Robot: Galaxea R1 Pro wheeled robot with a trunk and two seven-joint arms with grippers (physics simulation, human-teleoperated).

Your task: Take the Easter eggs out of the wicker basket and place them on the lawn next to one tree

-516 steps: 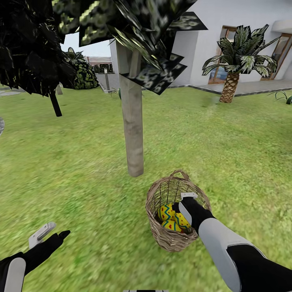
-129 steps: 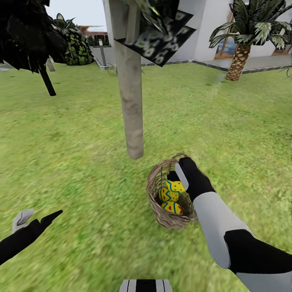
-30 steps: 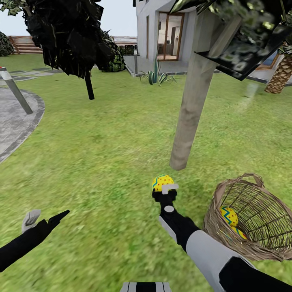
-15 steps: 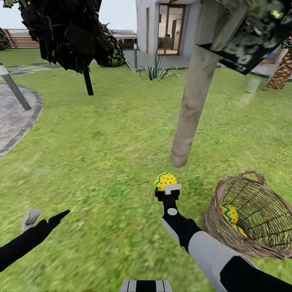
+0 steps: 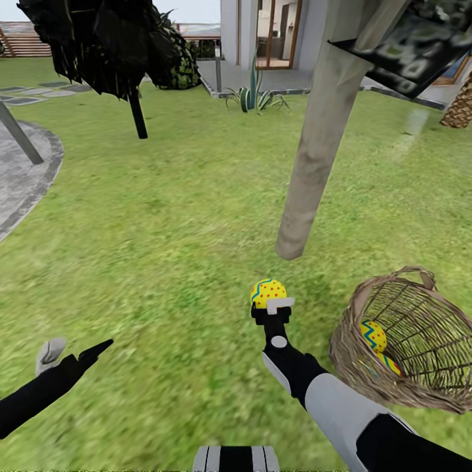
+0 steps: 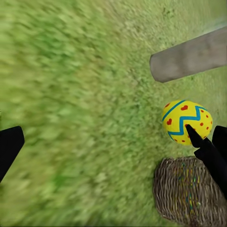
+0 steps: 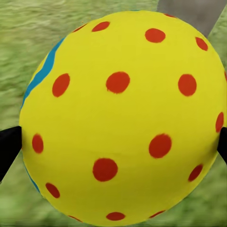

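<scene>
Egg (image 5: pixel 267 292) sits clamped between right gripper (image 5: pixel 276 307) jaws near the tree (image 5: pixel 313 154); left gripper (image 5: pixel 73 352) jaws apart.

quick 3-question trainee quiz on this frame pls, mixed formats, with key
1. True or false: the right gripper is shut on an Easter egg.
2. How many eggs show inside the wicker basket in the head view?
A. none
B. two
C. three
3. Fill in: the held egg hangs over the lawn close to the base of the pale ____.

Key:
1. True; it sits between the two fingers in the right wrist view.
2. B; one egg and the edge of another in front of it.
3. tree trunk.
</scene>
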